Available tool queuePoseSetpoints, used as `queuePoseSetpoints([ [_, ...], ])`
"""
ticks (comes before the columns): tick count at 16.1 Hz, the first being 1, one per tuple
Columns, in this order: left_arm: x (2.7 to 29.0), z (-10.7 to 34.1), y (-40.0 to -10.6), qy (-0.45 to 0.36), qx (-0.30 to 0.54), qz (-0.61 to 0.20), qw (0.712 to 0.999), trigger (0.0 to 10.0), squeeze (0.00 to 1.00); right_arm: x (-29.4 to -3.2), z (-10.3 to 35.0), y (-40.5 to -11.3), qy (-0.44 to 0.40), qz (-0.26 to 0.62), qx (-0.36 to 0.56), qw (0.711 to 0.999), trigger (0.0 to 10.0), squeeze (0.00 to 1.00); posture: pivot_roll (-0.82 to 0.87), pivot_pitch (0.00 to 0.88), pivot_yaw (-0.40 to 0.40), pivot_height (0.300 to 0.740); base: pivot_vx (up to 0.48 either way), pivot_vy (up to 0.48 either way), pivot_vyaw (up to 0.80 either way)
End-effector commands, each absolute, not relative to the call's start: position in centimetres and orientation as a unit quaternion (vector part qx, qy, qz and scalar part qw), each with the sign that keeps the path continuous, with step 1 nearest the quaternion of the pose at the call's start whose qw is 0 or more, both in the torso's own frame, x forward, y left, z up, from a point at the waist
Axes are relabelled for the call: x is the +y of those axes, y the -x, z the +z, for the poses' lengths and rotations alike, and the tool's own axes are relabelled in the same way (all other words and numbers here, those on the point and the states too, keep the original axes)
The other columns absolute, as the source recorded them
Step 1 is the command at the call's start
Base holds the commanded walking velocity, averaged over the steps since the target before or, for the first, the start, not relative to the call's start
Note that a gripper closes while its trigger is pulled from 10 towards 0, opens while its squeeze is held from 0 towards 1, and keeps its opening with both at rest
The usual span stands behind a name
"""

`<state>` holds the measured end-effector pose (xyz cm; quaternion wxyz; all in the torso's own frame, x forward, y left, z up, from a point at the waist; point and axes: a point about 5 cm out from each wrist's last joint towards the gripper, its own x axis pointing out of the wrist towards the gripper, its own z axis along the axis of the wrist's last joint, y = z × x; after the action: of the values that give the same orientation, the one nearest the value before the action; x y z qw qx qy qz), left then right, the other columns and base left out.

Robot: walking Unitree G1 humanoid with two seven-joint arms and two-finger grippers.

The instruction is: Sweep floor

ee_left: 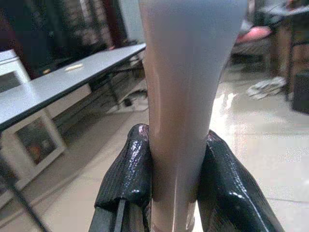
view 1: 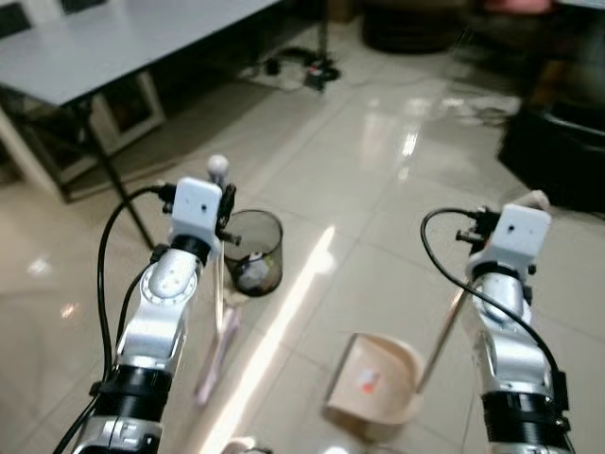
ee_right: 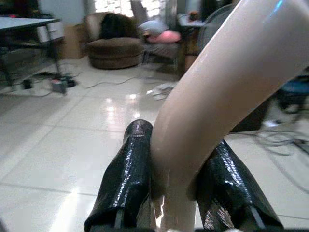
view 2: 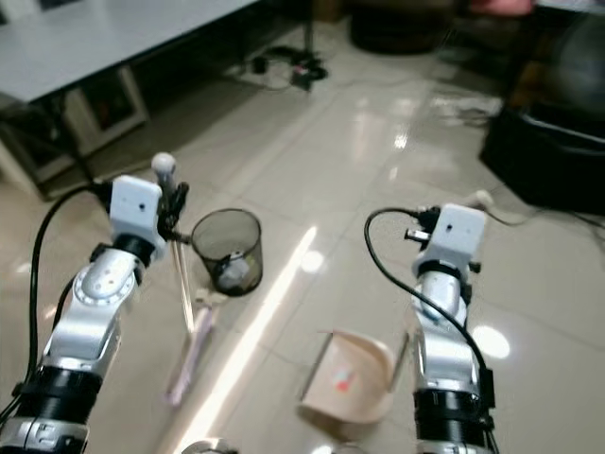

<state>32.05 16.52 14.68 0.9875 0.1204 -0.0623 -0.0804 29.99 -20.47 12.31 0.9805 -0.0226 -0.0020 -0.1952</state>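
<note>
Left wrist view: the left end effector (ee_left: 174, 188) is clenched on the pale broom handle (ee_left: 186, 87), a black finger (ee_left: 128, 179) pressed to each side of it.
Right wrist view: the right end effector (ee_right: 176, 193) grasps the curved beige dustpan handle (ee_right: 227, 92) the same way, fingers (ee_right: 128, 174) tight against it.
Broom: in the head views the handle runs down from the left end effector to a pinkish brush head (view 1: 216, 355) resting on the floor just beside the bin.
Dustpan: its scoop (view 1: 376, 383) sits on the floor between the two arms, mouth turned toward the broom, with a small reddish scrap (view 1: 367, 381) inside.
Bin: a dark mesh wastebasket (view 1: 253, 251) stands just ahead of the broom, holding some crumpled rubbish.
Floor: glossy tiles (view 1: 378, 170); a pale piece of loose litter lies by the broom head and the bin.
Progress: both tools are in hand and some debris seems collected, so I judge sweeping well along; sweeping the litter by the broom into the dustpan, then tipping it into the bin, looks left to do.
</note>
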Motion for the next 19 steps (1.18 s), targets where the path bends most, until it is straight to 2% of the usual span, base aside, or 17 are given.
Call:
queuePoseSetpoints([
  [1,17.3,15.9,-32.2,-0.141,-0.087,-0.069,0.984,10.0,0.0,-19.5,13.2,-30.3,0.009,-0.182,-0.025,0.983,10.0,0.0,0.04,0.031,0.041,0.74,0.0,0.476,-0.8],
  [9,17.6,16.0,-32.3,-0.143,-0.089,-0.067,0.983,10.0,0.0,-18.8,13.4,-30.8,0.006,-0.149,-0.032,0.988,10.0,0.0,0.04,0.012,0.038,0.74,0.0,0.476,-0.78],
  [19,17.5,16.1,-32.3,-0.143,-0.093,-0.066,0.983,10.0,0.0,-17.9,13.8,-31.0,0.003,-0.108,-0.049,0.993,10.0,0.0,0.04,0.005,0.042,0.74,0.0,0.476,0.0],
])
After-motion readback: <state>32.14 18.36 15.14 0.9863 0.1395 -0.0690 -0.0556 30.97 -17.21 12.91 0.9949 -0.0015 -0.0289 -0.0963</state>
